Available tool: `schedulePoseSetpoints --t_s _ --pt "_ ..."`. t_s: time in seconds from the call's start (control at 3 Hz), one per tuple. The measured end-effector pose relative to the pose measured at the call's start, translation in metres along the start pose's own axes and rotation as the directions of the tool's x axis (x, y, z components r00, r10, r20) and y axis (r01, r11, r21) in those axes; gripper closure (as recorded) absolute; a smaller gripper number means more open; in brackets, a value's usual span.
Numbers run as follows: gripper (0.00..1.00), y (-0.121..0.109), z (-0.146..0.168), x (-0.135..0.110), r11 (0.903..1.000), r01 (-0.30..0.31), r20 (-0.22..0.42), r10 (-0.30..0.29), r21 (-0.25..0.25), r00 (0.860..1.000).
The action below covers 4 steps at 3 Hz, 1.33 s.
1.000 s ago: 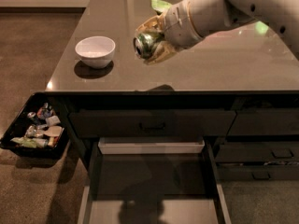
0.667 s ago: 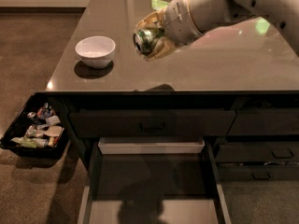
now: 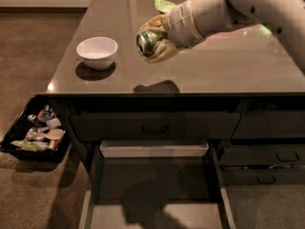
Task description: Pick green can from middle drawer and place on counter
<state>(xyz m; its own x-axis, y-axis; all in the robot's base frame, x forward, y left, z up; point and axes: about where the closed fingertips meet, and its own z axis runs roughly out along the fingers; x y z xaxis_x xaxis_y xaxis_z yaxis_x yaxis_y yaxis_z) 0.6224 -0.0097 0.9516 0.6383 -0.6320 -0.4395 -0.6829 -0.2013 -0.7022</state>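
Observation:
My gripper point(image 3: 153, 44) is shut on the green can point(image 3: 148, 42), a small dark green can whose silver end faces the camera. It holds the can tilted on its side in the air above the counter point(image 3: 228, 66), near the counter's middle, casting a shadow close to the front edge. The white arm comes in from the upper right. The middle drawer point(image 3: 152, 194) stands pulled open below the counter front, with a grey floor, dark side walls and a pale back edge; nothing shows inside it.
A white bowl point(image 3: 96, 52) sits on the counter's left part. A light green snack bag point(image 3: 163, 4) lies at the counter's far side behind the gripper. A black tray of small packets point(image 3: 35, 135) stands on the floor at left. Closed dark drawers point(image 3: 264, 151) are at right.
The gripper with the can has barely moved. The bowl and the drawer have not moved.

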Motion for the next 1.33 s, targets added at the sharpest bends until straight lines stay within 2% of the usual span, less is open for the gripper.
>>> schedulePoseSetpoints --t_s 0.33,0.67,1.0,1.33 --pt "1.0 -0.007 0.015 0.021 0.9956 -0.085 0.056 0.083 0.038 0.995" --pt "1.0 -0.003 0.028 0.031 0.9869 -0.16 0.099 0.157 0.019 0.983" --pt "1.0 0.012 0.033 0.037 0.9686 -0.248 0.13 0.249 -0.022 0.96" --pt "1.0 0.021 0.041 0.038 0.9537 -0.295 0.161 0.301 -0.06 0.94"
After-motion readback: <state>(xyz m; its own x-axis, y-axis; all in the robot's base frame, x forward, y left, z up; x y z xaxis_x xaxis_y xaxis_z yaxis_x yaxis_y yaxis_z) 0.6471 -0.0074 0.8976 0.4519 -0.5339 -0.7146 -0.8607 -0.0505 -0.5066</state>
